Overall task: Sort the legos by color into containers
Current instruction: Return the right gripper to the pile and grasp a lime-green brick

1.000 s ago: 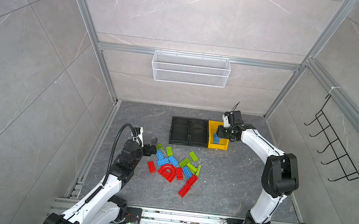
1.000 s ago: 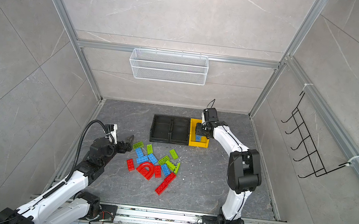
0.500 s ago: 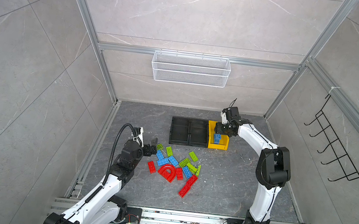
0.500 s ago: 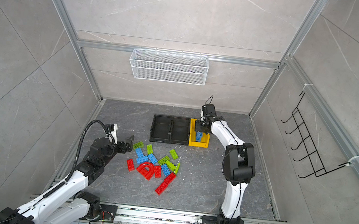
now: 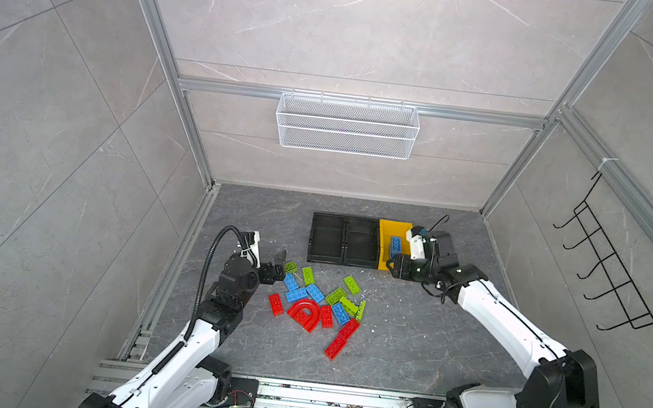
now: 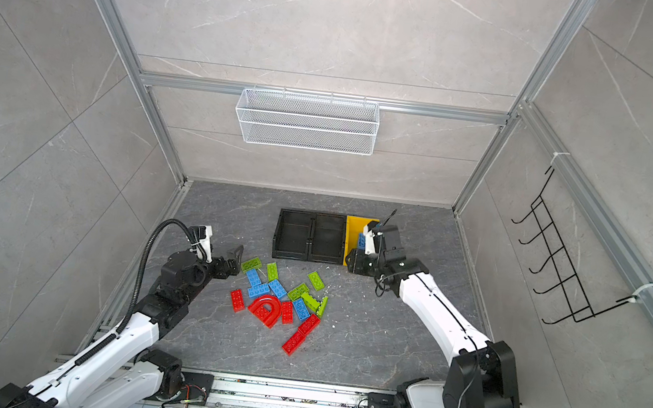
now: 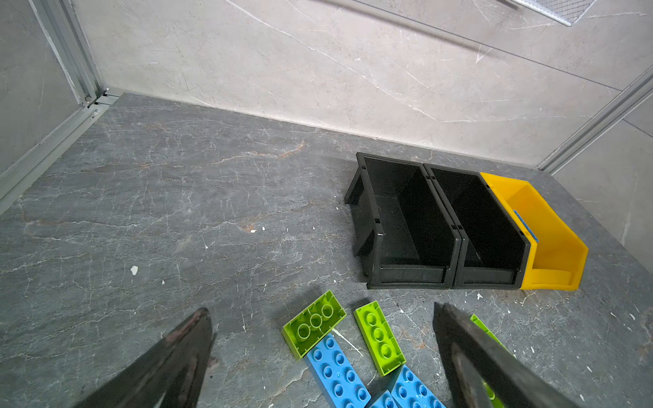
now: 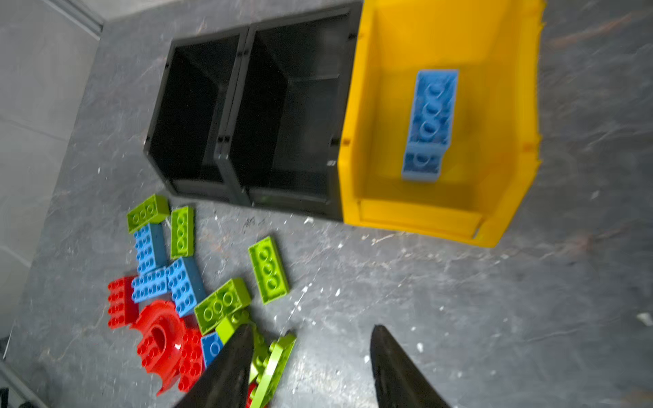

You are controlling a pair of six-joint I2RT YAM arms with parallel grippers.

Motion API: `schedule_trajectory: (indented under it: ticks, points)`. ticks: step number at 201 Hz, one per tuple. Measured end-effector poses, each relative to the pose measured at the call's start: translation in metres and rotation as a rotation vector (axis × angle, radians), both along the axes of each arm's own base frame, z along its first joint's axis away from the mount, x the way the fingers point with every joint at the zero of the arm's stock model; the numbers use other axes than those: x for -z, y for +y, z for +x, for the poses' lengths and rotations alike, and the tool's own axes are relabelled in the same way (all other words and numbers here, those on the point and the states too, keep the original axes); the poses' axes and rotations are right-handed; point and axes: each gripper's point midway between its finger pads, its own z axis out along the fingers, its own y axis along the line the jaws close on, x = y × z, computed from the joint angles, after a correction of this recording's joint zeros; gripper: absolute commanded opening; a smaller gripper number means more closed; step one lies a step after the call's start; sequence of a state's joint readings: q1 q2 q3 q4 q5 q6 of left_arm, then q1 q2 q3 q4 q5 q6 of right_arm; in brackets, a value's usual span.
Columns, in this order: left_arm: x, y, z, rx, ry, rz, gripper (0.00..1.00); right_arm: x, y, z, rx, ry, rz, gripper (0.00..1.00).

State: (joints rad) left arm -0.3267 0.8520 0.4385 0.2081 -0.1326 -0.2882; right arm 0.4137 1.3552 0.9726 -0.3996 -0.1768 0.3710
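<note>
- Right gripper [image 8: 312, 332], jaws parted and empty, hangs by the front edge of the yellow bin [image 5: 385, 245], mid-frame in both top views; two blue legos lie inside.
- Left gripper [image 7: 319, 311], jaws spread, grasps nothing beside the loose legos [image 5: 318, 300] below the black bins [image 5: 344, 238].

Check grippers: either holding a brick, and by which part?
Nothing held: left gripper and right gripper are open, empty; two blue bricks lie in the yellow bin.

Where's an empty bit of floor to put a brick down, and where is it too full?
Bare floor: the wide patch between the left rail and the black bins; and the stretch between the brick pile and the right arm. Crowded: the brick pile, just in front of the bins.
</note>
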Motion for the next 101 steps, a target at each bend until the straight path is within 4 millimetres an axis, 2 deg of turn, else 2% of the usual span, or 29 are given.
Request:
schedule_trajectory:
  ticks: [17,34,101]
  points:
    - [0.001,0.0,0.0,0.0,0.003,0.001,1.0,0.026,0.02,-0.027,-0.049,0.066,-0.008,0.56]
    - [0.003,0.0,0.001,0.001,0.008,0.002,1.0,0.043,0.035,-0.043,-0.078,0.117,-0.012,0.55]
    - [0.007,-0.001,0.002,0.003,0.021,0.007,1.0,0.078,0.051,-0.04,-0.062,0.169,-0.04,0.55]
